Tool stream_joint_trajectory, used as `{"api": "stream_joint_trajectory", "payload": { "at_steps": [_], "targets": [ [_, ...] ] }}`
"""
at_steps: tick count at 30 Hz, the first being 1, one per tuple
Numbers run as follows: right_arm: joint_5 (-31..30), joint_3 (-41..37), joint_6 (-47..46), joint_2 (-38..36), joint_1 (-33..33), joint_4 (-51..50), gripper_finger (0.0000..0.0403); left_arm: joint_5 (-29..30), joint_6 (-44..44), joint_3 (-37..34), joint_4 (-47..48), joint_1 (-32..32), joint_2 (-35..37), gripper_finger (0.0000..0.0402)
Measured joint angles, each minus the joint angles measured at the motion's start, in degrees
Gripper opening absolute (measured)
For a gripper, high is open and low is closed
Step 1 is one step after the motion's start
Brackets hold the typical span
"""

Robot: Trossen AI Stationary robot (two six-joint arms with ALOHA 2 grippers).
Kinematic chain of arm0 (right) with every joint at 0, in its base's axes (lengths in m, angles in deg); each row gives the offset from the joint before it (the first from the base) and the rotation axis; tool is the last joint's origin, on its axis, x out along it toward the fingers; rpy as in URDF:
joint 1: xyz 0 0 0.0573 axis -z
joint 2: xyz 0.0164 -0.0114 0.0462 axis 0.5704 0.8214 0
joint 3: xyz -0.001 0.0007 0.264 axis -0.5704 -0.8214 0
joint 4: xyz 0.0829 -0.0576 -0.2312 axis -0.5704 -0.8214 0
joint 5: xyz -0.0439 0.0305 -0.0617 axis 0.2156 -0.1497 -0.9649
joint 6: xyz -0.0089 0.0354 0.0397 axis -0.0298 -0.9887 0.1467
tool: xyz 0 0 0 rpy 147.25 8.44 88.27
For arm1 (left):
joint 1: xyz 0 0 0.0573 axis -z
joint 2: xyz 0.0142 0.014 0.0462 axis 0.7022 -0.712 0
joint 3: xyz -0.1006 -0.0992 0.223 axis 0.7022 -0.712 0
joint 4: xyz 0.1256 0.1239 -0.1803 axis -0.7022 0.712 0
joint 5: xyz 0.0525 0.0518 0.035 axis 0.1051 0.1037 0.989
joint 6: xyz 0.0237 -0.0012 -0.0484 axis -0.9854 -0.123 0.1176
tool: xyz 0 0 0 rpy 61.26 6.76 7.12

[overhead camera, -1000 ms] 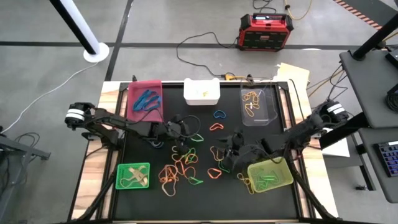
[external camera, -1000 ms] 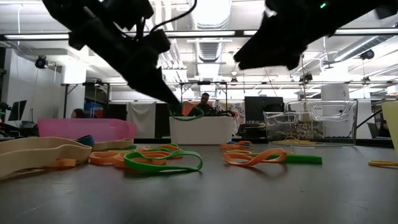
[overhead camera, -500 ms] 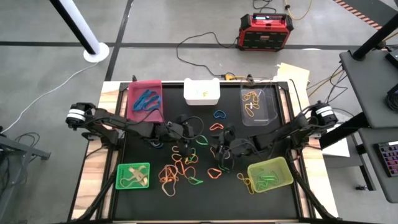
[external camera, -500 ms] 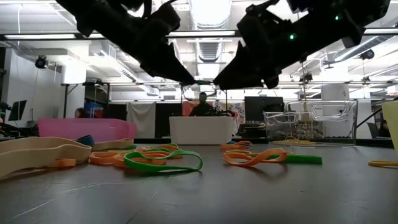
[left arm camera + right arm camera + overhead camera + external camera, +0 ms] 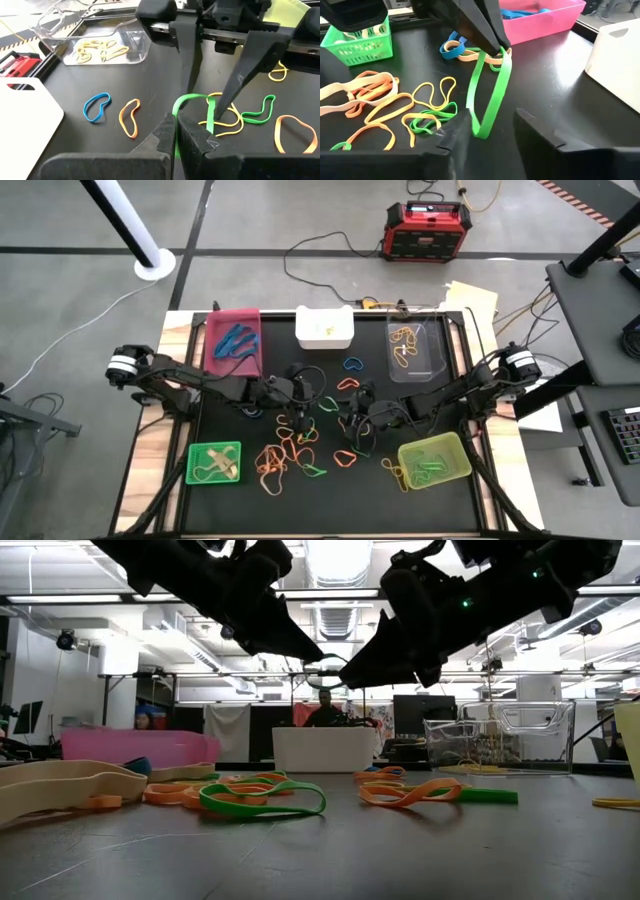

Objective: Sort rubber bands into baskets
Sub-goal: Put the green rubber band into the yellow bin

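Since a second ago my right gripper (image 5: 490, 132) moved in toward the left gripper (image 5: 176, 131), fingers parted around a bright green rubber band (image 5: 490, 92) the left pinches aloft, loose bands (image 5: 385, 107) below.

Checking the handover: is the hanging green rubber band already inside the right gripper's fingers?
Yes, the green rubber band hangs between the right gripper's open fingers.

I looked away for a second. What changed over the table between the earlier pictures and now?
The right pincer moved in from the translucent yellow-green plastic basket toward mid-table, its open fingers now around the thin green rubber band hanging from the shut left pincer, which lifted it slightly. The baskets and loose bands on the black mat stayed put.
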Motion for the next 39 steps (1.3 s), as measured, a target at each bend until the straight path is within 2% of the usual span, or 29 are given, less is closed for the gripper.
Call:
{"api": "stream_joint_trajectory", "payload": {
  "at_steps": [6, 11, 19, 22, 29, 34, 39],
  "targets": [
    [0.0, 0.0, 2.1, 0.0, 0.1, 0.0, 0.0023, 0.0, 0.3, 0.0, 0.0, 0.2, 0.0, 0.0],
    [0.0, 0.0, 2.4, -0.4, 0.1, -0.2, 0.001, 0.0, 0.6, 0.0, 0.2, 0.2, 0.0, 0.0017],
    [1.2, 0.0, 2.4, -4.8, 0.1, -6.9, 0.0009, 0.0, 0.5, 0.0, 2.0, 0.2, 0.5, 0.0095],
    [4.7, 1.1, 0.7, -9.5, 0.0, -17.4, 0.0009, 0.0, 0.6, 0.0, 2.8, 0.2, 1.9, 0.012],
    [23.1, 9.0, -13.8, -19.4, -1.7, -49.7, 0.0009, 0.0, 0.9, 0.0, 8.3, 0.2, 7.3, 0.0145],
    [35.5, 15.7, -23.6, -20.4, -6.8, -64.0, 0.0009, 0.0, 1.8, 0.0, 10.5, 0.2, 9.5, 0.0145],
    [39.6, 21.3, -39.0, -18.4, -13.5, -84.2, 0.0009, 0.0, 3.0, 0.0, 11.7, 0.2, 9.6, 0.0146]
  ]
}}
